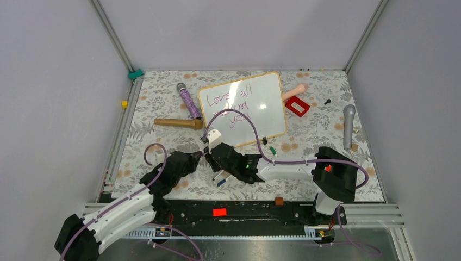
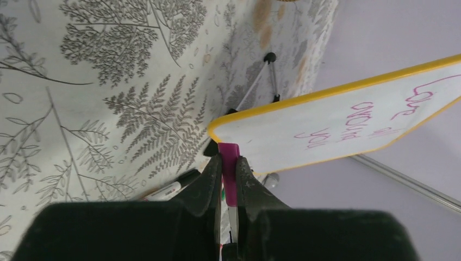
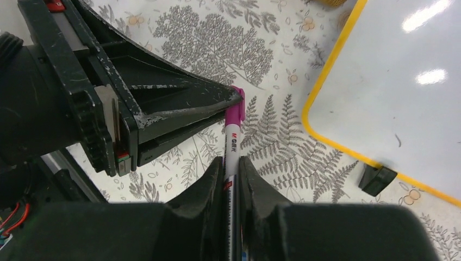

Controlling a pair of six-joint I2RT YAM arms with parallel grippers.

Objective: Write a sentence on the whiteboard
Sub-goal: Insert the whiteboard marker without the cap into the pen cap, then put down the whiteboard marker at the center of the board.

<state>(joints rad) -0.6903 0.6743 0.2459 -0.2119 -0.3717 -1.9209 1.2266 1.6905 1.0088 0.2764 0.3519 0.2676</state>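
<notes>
Gripping one marker [image 3: 232,138] beside the whiteboard [image 3: 380,81]: left fingers [image 2: 209,182] clenched on pink cap [image 2: 230,174], right fingers [image 3: 209,190] on barrel [image 3: 231,157].

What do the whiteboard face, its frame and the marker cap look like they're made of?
Whiteboard face: glossy white coated panel; it throws sharp light reflections.
Frame: smooth yellow-orange edging, painted wood or plastic; the look leaves it open.
Marker cap: opaque magenta, probably plastic, with a dull sheen.

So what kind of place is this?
Probably a robot lab test cell: plain grey walls, two arms bolted to a rail, and a whiteboard and microphone lying on a fern-print tabletop.
</notes>
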